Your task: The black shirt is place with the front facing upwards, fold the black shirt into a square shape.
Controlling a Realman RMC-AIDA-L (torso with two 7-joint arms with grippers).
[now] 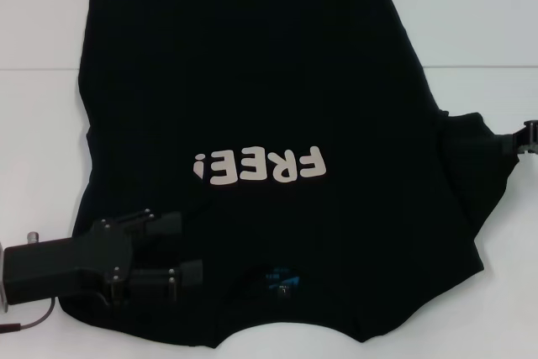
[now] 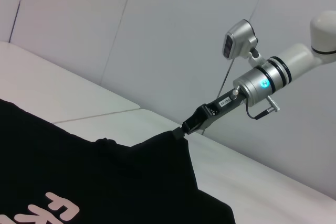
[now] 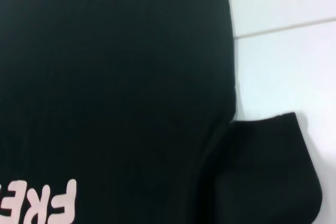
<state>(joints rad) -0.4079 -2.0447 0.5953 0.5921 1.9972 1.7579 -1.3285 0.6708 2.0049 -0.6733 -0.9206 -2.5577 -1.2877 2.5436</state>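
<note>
The black shirt (image 1: 269, 81) lies spread front up on the white table (image 1: 42, 124), with the cream "FREE!" letters (image 1: 261, 167) on the chest and the small blue neck label (image 1: 282, 279) near the front edge. My left gripper (image 1: 187, 248) is open over the shirt's near left corner, its fingers apart with cloth showing between them. My right gripper (image 1: 523, 139) is at the far right, shut on the tip of the right sleeve. The left wrist view shows this right gripper (image 2: 181, 131) pinching the sleeve, which is pulled out taut. The sleeve (image 3: 262, 171) also shows in the right wrist view.
A seam (image 1: 471, 66) runs across the white table under the shirt's far half. A pale wall (image 2: 157, 35) stands beyond the table. Bare table shows on the left, on the right and along the front edge.
</note>
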